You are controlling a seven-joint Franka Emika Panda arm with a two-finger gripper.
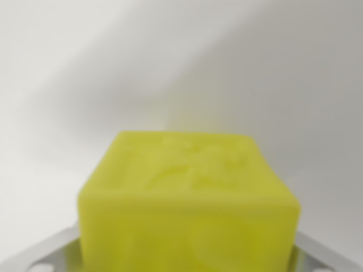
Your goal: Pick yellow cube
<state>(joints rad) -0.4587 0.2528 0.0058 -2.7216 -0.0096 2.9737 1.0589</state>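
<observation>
- Claw (190, 262) parts are seen only as pale grey metal pieces at the bottom corners of the wrist view, one at each side of the yellow cube (190, 201).
- Whether the jaws are pressed onto the cube or merely set beside it cannot be told; the contact points are hidden behind the cube and cut off by the frame's lower edge.
- The yellow cube is shown filling the lower centre of the view, very close to the camera and out of focus, between the two grey pieces.
- Only a plain white worktop (181, 62) with soft shadows is visible behind it.
- The approach is judged complete, with the cube lying between the jaws.
- A confirmed grip and the lift are judged to be left; neither can be verified here.
</observation>
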